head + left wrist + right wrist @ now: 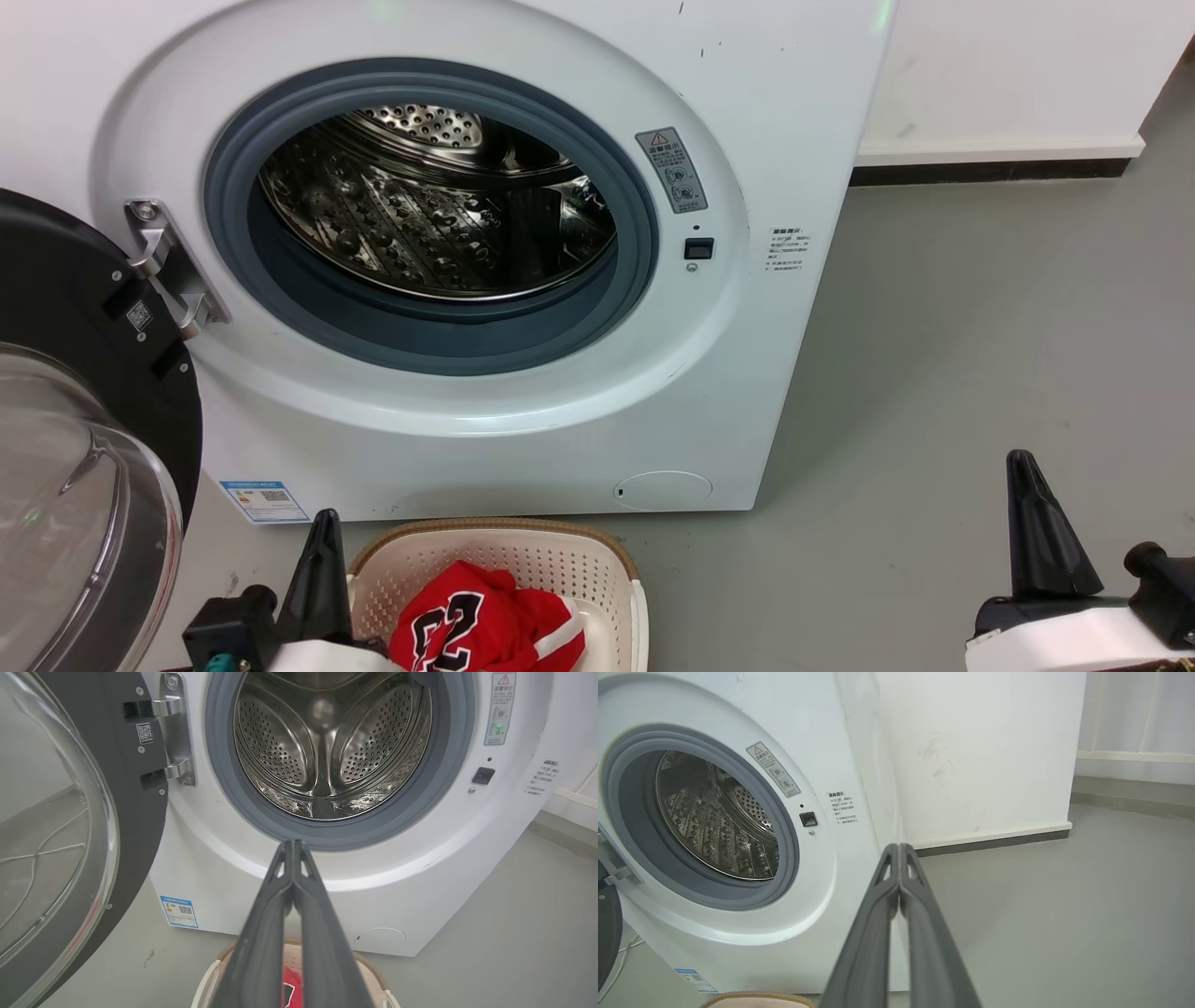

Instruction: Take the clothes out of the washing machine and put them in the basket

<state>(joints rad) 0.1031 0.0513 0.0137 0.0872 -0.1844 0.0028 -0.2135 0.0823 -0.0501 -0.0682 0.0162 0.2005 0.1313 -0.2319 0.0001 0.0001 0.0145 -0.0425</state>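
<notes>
The white washing machine (579,411) stands with its black-rimmed glass door (84,448) swung wide to the left, and its perforated steel drum (420,215) is in plain view inside the grey ring. Just in front of it on the floor sits the cream basket (523,551). In it lie the crumpled red clothes (476,625) — black-and-white number up, a white stripe beside it.

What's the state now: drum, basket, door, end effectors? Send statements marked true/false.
1. No clothes show in the drum. True.
2. The basket is empty. False: the red clothes lie in it.
3. The washer door is closed. False: it stands swung open at the robot's left.
4. The left end effector and the right end effector are both shut, holding nothing. True.
</notes>
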